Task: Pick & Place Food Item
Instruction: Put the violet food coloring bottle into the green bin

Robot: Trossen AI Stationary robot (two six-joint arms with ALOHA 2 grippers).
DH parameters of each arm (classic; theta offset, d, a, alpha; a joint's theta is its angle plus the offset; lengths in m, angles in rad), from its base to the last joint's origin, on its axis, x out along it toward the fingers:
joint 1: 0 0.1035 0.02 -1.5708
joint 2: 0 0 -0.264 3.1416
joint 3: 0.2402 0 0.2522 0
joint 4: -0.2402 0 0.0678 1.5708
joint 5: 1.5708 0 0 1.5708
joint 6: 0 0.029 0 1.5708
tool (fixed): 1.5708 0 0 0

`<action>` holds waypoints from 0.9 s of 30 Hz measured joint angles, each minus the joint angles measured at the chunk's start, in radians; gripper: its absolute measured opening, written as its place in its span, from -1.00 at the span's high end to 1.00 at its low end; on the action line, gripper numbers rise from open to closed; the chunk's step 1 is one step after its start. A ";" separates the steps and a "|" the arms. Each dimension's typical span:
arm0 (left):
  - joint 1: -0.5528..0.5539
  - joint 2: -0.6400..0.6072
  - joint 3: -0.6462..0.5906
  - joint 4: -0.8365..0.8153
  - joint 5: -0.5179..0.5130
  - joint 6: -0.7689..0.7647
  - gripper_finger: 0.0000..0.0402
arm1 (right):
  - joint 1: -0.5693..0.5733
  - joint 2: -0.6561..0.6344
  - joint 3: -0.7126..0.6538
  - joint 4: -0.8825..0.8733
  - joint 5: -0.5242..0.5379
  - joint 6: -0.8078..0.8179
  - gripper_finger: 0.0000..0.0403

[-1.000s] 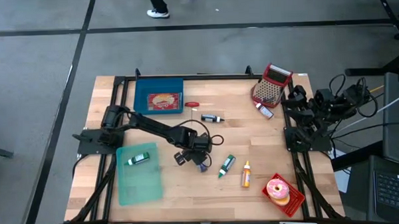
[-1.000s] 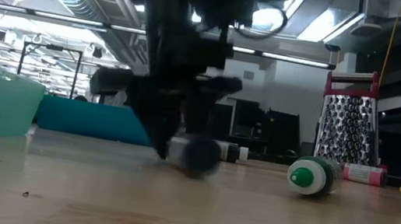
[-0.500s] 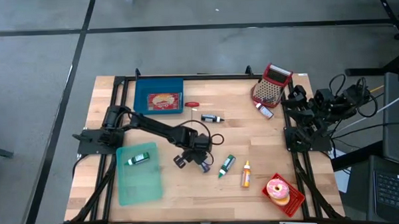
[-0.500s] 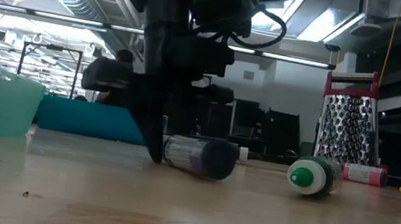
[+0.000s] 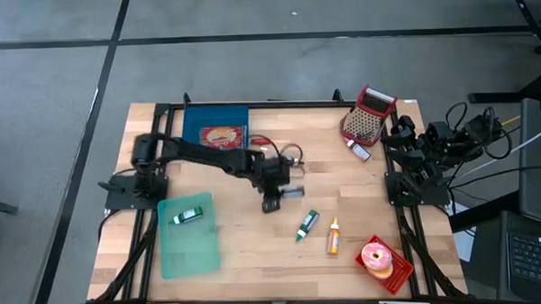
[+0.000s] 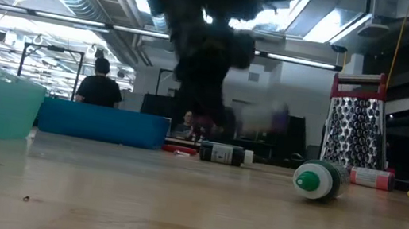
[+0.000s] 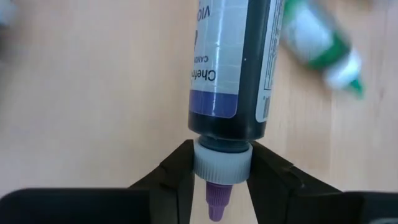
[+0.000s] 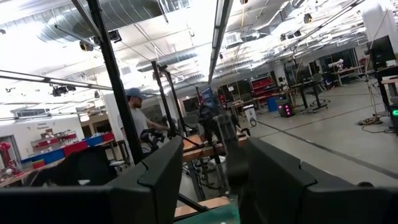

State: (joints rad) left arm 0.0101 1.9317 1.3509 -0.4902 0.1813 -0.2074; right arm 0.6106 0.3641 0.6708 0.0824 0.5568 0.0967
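Note:
My left gripper (image 7: 221, 163) is shut on a dark bottle (image 7: 233, 68) with a violet label, a white collar and a purple tip. In the high view this bottle (image 5: 291, 193) is over the middle of the table beside that gripper (image 5: 276, 195). A green bottle (image 5: 306, 226) and an orange bottle (image 5: 333, 237) lie on their sides nearer the front. A pink donut (image 5: 377, 256) sits on a red plate at the near right. My right gripper (image 8: 217, 180) is open and raised at the table's right edge. My left gripper pinches the bottle's white collar (image 7: 222, 167), just behind the purple tip, between its two fingers (image 7: 177, 171). The fingers slant down from the table's left. The bottle's body sticks out beyond the fingertips, its tip toward the wrist. It is lifted clear of the table.
A blue tray (image 5: 215, 115) with food stands at the far left, and a green bin (image 5: 188, 250) with a small green bottle at the near left. A black bottle (image 5: 289, 160) lies far of centre. A grater (image 5: 364, 122) stands at the far right.
My left gripper has taken up the violet bottle, which lay on the table near the green bottle. It has risen, moved toward the far edge and rolled about its own line. The bottle is now lifted clear of the wood.

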 joint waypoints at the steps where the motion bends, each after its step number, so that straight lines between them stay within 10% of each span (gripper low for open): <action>1: 0.006 -0.025 0.000 -0.007 -0.017 -0.029 0.44 | 0.000 0.000 0.000 -0.003 0.000 0.000 0.10; 14: -0.075 -0.462 -0.019 -0.309 -0.238 -0.279 0.44 | 0.000 -0.003 0.000 -0.024 -0.034 -0.001 0.10; 27: -0.531 -0.660 -0.020 -0.850 -0.426 -0.863 0.44 | 0.000 -0.003 0.000 -0.023 -0.045 -0.005 0.10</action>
State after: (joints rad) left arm -0.5205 1.2716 1.3305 -1.3407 -0.2447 -1.0705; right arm 0.6102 0.3611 0.6708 0.0589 0.5114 0.0914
